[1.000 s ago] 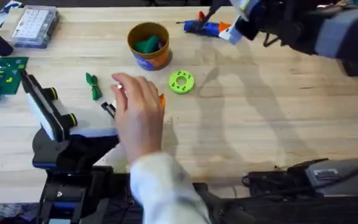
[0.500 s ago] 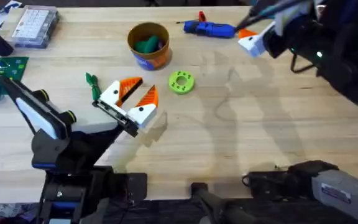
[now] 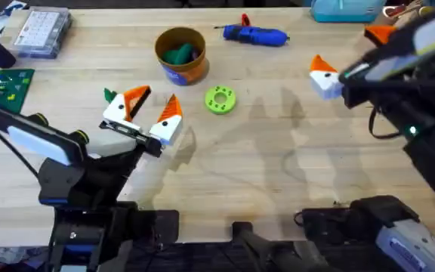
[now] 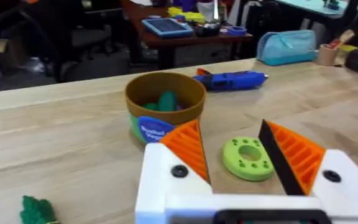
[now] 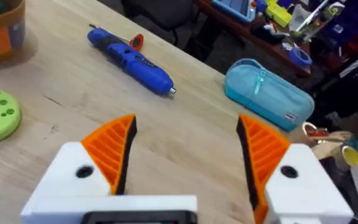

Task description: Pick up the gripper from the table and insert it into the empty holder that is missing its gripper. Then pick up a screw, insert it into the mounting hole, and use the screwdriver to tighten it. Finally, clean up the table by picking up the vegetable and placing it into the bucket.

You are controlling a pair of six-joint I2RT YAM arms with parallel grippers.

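Overhead view showing two grippers, left gripper (image 3: 146, 115) hovering spread wide and holding nothing, just beside one vegetable (image 3: 110, 96), right gripper (image 3: 352, 56) also gaping empty, one screwdriver (image 3: 254, 34) lying near one bucket (image 3: 180, 55), one green disc (image 3: 220, 99) sitting below the bucket.

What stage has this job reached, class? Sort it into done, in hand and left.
Done: the gripper finger is fitted in its holder. In hand: nothing; the left gripper and right gripper are open, empty. Left: the screwdriver lies untouched on the table, the vegetable lies outside the bucket.
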